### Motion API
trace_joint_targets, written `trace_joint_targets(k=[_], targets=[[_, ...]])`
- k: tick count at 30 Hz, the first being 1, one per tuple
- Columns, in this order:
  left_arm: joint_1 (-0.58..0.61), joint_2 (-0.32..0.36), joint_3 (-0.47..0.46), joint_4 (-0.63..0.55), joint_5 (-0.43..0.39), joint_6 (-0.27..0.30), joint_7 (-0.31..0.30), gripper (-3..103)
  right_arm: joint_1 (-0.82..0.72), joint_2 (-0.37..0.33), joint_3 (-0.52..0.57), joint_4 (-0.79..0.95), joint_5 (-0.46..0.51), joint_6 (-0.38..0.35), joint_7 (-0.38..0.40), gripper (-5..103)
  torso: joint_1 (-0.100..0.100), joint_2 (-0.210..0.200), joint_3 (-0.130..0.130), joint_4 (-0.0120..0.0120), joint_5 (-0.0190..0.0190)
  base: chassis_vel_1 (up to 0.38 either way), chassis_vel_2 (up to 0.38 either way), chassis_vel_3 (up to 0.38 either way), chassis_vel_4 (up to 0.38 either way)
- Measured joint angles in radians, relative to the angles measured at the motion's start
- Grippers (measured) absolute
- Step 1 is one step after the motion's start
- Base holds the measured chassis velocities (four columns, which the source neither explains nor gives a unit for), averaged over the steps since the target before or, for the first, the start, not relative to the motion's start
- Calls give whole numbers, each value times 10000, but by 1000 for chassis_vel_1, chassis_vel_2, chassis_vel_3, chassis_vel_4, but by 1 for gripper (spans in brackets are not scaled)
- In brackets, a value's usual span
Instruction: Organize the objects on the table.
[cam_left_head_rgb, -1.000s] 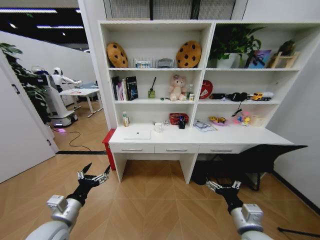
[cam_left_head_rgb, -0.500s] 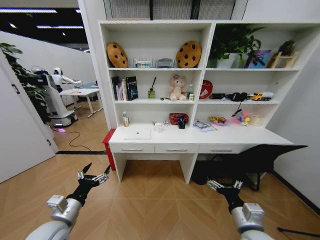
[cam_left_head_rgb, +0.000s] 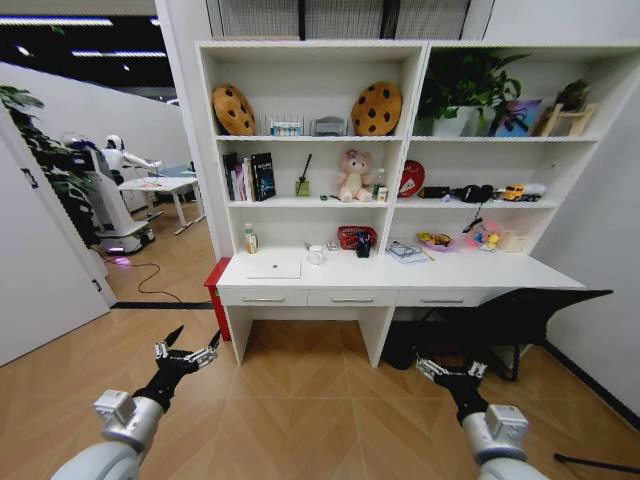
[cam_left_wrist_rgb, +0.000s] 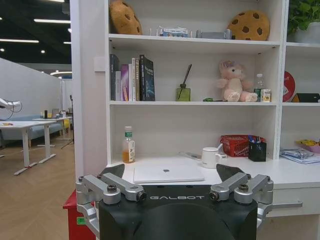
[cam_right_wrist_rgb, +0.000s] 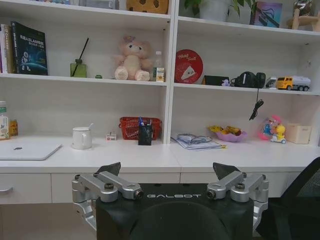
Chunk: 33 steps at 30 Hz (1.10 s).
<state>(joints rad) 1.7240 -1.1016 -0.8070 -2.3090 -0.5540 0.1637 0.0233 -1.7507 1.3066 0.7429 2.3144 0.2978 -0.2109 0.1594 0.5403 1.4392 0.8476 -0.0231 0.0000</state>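
Observation:
The white table (cam_left_head_rgb: 480, 272) with three drawers stands a few steps ahead, joined to white shelving. A thin silver laptop (cam_left_head_rgb: 275, 268) (cam_left_wrist_rgb: 167, 173) (cam_right_wrist_rgb: 27, 150) lies shut on the table's left part. A small green item (cam_right_wrist_rgb: 98, 76) lies on the shelf above, beside the reed diffuser. Pens stand in a black holder (cam_left_head_rgb: 364, 246) (cam_right_wrist_rgb: 145, 135). My left gripper (cam_left_head_rgb: 185, 352) (cam_left_wrist_rgb: 171, 172) and right gripper (cam_left_head_rgb: 450, 372) (cam_right_wrist_rgb: 168, 170) are held higher than the table top, well short of the table. Both are open and hold nothing.
A white mug (cam_left_head_rgb: 316, 256), a red mesh basket (cam_left_head_rgb: 357, 237) and papers (cam_left_head_rgb: 408, 252) sit on the table. A black office chair (cam_left_head_rgb: 530, 310) stands at its right end and a red box (cam_left_head_rgb: 215, 290) at its left. Open floor lies before me.
The right gripper has drifted a touch lower and to the right in the head view. Everything else stands as before.

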Motion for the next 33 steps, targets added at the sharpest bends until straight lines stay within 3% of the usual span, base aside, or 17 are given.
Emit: trace_joint_targets(k=[33], targets=[[-1, 0, 0, 0, 0, 0, 0, 100, 3, 17, 14, -8, -11, -52, 25, 100, 0, 0, 0, -1, 0, 0, 0, 0, 0]])
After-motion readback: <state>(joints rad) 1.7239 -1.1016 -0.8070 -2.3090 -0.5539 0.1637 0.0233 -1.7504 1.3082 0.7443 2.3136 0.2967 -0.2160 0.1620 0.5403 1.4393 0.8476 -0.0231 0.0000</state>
